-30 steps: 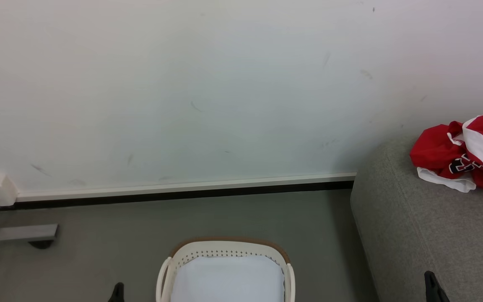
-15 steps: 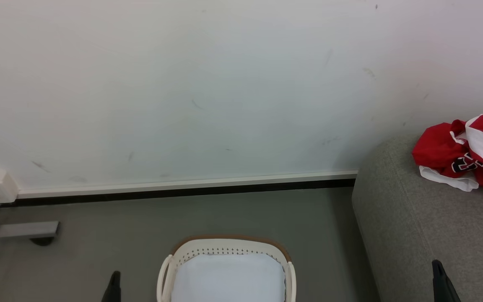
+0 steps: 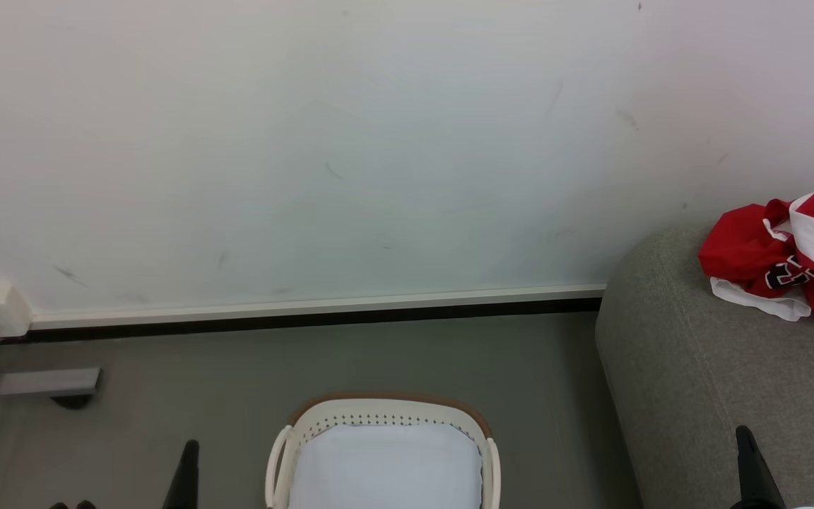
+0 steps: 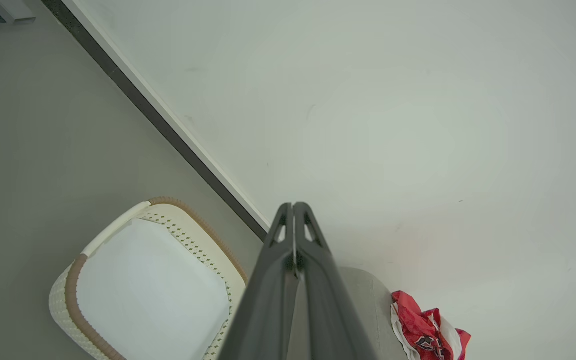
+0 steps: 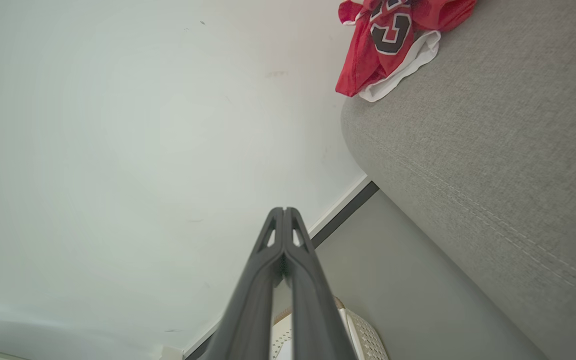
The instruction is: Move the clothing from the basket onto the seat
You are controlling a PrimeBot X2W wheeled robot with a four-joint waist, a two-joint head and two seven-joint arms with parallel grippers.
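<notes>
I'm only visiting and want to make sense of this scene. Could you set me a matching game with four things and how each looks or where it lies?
Things:
1. clothing
2. basket
3. seat
4. left gripper

Descriptions:
A. fingers pressed together, holding nothing
B. white inside, nothing red in it
C. red, crumpled on the grey upholstery
D. large, grey, right of the basket

Pairs: 1-C, 2-B, 3-D, 4-A

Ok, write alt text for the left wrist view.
The shut left tool points at a white wall. At lower left, an oval white perforated plastic basket with a brown rim stands on grey floor; at lower right, crumpled red sports clothing lies on a grey fabric sofa.
</notes>
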